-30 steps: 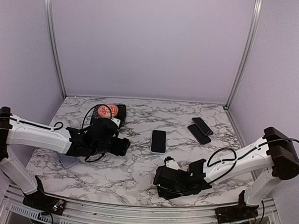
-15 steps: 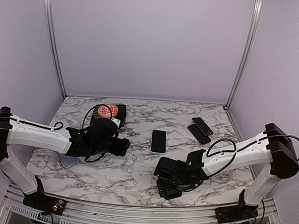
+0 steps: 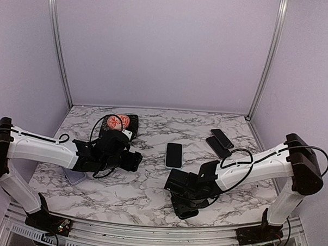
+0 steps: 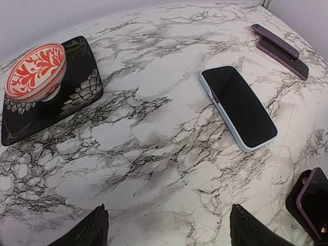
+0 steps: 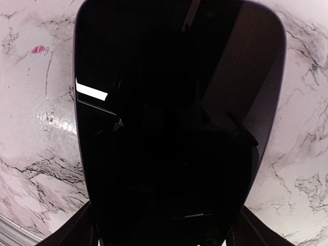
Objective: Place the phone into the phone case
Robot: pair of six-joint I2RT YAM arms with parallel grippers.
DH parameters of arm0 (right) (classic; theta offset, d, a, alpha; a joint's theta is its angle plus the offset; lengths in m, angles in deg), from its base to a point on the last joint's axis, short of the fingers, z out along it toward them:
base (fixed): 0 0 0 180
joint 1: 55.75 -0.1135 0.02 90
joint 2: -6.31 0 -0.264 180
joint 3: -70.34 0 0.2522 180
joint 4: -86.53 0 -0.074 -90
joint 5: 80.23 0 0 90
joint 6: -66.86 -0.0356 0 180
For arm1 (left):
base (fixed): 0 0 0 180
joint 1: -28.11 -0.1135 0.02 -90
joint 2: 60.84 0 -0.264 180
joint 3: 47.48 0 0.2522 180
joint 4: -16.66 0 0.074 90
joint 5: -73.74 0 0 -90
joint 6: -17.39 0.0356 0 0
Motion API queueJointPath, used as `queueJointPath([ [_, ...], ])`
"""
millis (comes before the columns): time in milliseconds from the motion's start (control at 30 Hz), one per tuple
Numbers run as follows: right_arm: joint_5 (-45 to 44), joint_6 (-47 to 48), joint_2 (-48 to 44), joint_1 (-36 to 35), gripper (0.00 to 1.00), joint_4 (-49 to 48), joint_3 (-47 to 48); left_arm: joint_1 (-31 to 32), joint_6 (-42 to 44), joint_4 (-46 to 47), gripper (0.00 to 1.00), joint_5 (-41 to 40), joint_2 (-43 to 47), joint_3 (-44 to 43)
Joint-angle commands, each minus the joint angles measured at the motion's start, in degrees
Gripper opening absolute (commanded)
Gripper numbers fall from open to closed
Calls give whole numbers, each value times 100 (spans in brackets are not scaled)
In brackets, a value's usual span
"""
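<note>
The right fingers (image 5: 77,233) straddle a dark purple-edged phone (image 5: 174,118) tilted at 6 o'clock, its far end raised off the tabletop (image 3: 144,190); whether they clamp it, I cannot tell. The left fingers (image 4: 95,230) gape wide and empty at 9 o'clock of the central blue-cased phone (image 3: 174,155).

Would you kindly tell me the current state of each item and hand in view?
Left hand: open, empty.
Right hand: straddling the dark phone, grip unclear.
Dark phone: tilted, one end raised off the table, screen up.
Blue-cased phone: flat, screen up, unlit.
Purple pair: flat, one overlapping the other.
Bowl: upright, empty, on the black tray.
</note>
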Motion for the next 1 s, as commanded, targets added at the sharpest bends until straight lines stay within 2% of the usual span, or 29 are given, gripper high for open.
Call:
queueJointPath([
  [0,7,45,103,1,53,305,213,-29,59,-128,82,-131,72,51],
  [167,-185,150,-61,-17,37,153,299,-29,69,-128,82,-144,112,60],
  [367,-653,396,-491,-116,28,-417,328,-29,-2,-100,82,-7,320,44],
  [500,-1123,518,-756,-120,26,-710,362,-29,-128,166,85,605,610,78],
  [633,-1591,914,-1172,-129,24,-1358,405,-38,-546,913,98,1469,1037,348],
  [800,-2077,1717,-1534,-135,23,-2583,407,-47,-1250,2106,99,2381,1189,605],
  [967,-2095,2311,-1513,-139,23,-3320,583,-39,-1838,3572,99,2769,1190,968],
])
